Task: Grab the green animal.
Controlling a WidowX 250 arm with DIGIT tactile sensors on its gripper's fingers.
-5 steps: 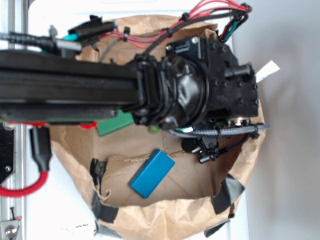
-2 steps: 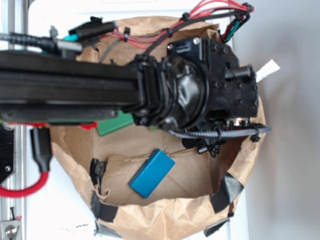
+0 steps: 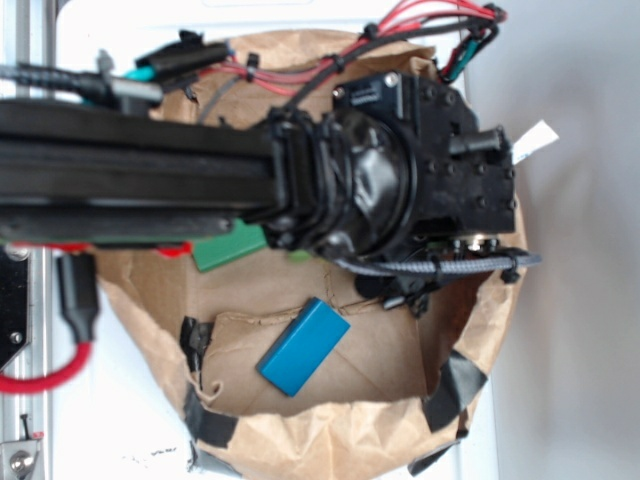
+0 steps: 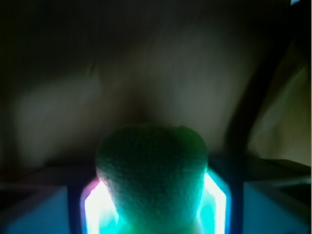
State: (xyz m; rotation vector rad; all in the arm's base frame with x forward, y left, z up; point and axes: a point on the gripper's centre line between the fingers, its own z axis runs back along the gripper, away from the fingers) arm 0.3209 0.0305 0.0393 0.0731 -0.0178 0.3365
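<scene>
Two blocks in paper bag [image 3: 330,440] (green [image 3: 228,246], blue [image 3: 304,346]), green animal [image 4: 151,180] between gripper [image 4: 155,204] pads

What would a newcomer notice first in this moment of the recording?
The black robot arm stretches from the left edge across the brown paper bag, hiding much of it in the exterior view. Below it a blue block lies on the paper. In the wrist view the green animal sits low and centered between glowing fingers.

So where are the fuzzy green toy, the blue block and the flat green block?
Fuzzy green plush animal [image 4: 151,175]: wrist view, middle of its rounded body.
Blue rectangular block [image 3: 304,346]: exterior view, centre of its top face.
Flat green rectangular block [image 3: 229,247]: exterior view, the part showing below the arm.
</scene>
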